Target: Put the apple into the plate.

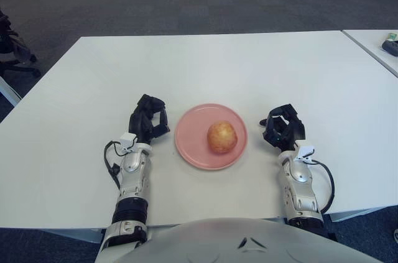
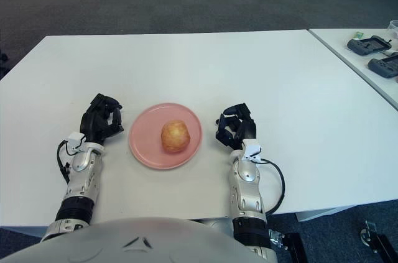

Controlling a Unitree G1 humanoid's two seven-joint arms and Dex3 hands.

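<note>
Left eye view: apple point(image 1: 222, 137) sits on pink plate point(image 1: 189, 145). Left hand point(image 1: 149, 120) and right hand point(image 1: 283, 128) flank plate, fingers curled, holding nothing.

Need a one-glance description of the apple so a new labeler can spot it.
Start at the big white table, then find the round pink plate near its front edge, between the left hand and the right hand. The apple sits on that plate, right of centre: the only round, yellow-red thing, touched by neither hand.
</note>
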